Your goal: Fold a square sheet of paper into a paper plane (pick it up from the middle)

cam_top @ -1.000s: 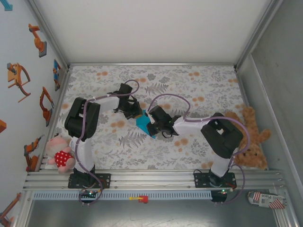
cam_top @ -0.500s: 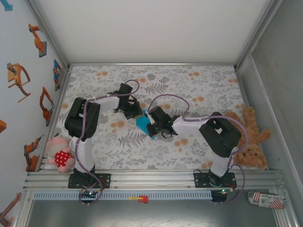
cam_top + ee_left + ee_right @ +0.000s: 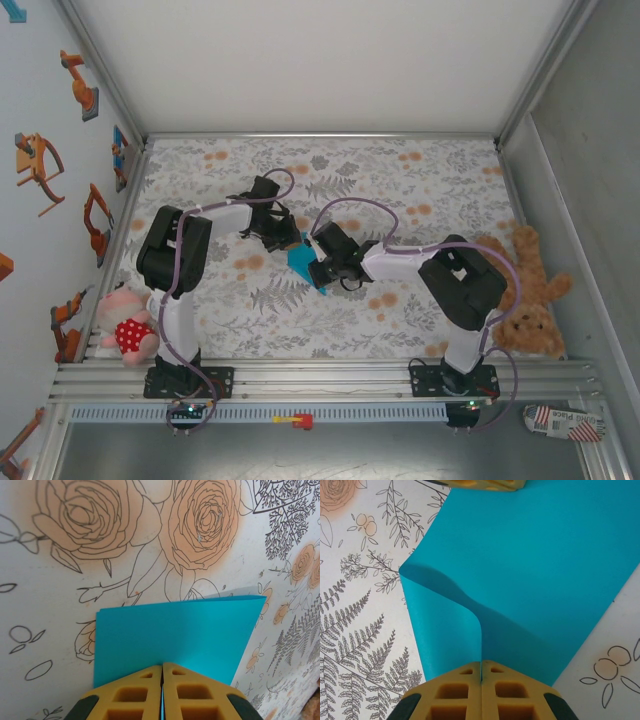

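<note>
Mid-fold: left gripper (image 3: 162,669) and right gripper (image 3: 481,666) are both clamped on the paper (image 3: 535,565), which curls ahead of the right jaws. Next: lay that flap over, align the edges, crease.

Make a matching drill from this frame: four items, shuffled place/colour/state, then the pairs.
Items:
1. square sheet of paper
2. pink plush toy
3. brown teddy bear
4. left gripper

Descriptions:
A. lying at the far right side
B. shut on the sheet's edge
C. at the near left corner
D. turquoise, at the centre

Pairs: 1-D, 2-C, 3-A, 4-B
</note>
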